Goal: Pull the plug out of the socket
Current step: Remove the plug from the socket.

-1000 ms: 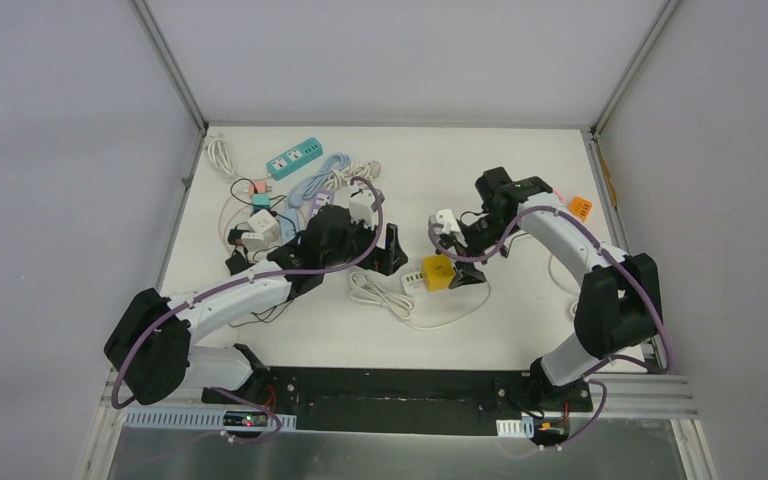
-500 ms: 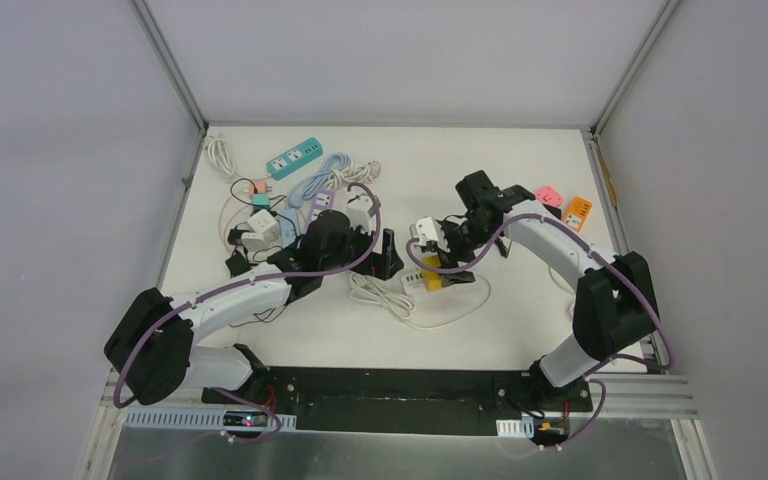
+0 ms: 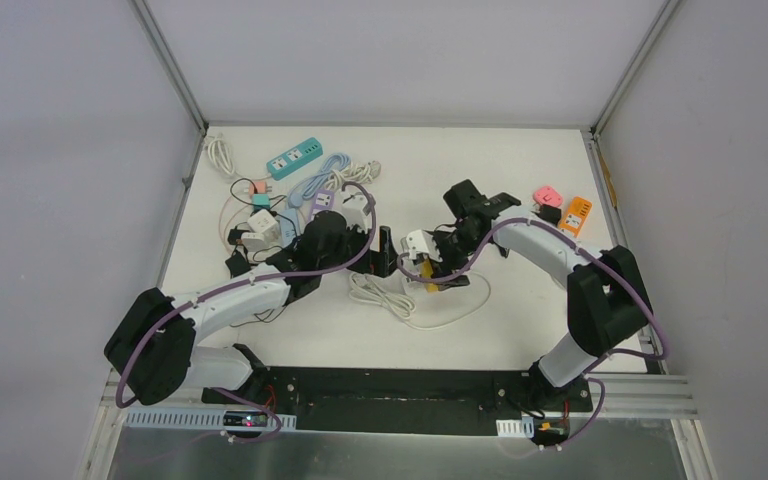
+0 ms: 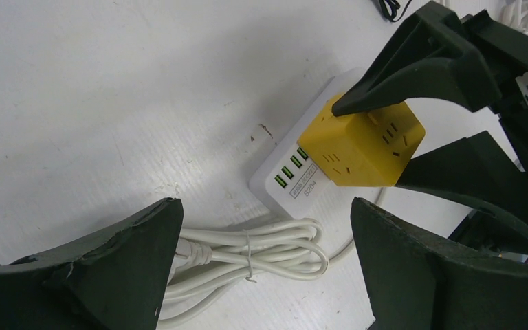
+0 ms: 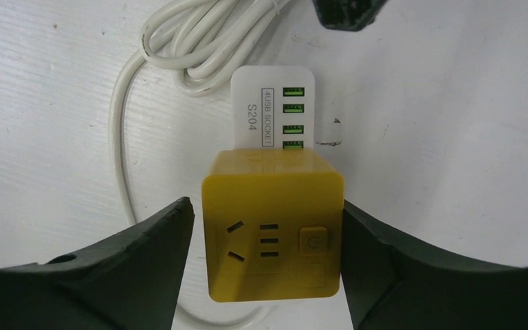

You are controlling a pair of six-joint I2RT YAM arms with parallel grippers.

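The right pincer stands spread around the yellow plug, one finger on either flank of the cube. In its own wrist view the finger at right looks to be against the cube's side. The one at left is a sliver off, so I would call it released, not yet clenched.

The plug sits low in the centre of that frame, seated on the near end of the white socket. The socket's long axis runs straight up the frame from the cube to its green ports. Its coiled cord lies at upper left on the bench.

The fingers cross that axis squarely, so to my eye the grip is lined up and the pull should go straight off the socket's face, away from the bench.

The left pincer hangs wide open and holds nothing. In its view the socket's port end lies just above its fingers, mid-frame. The right arm is plainly nearer the plug, and the left is well placed to pin the socket down.
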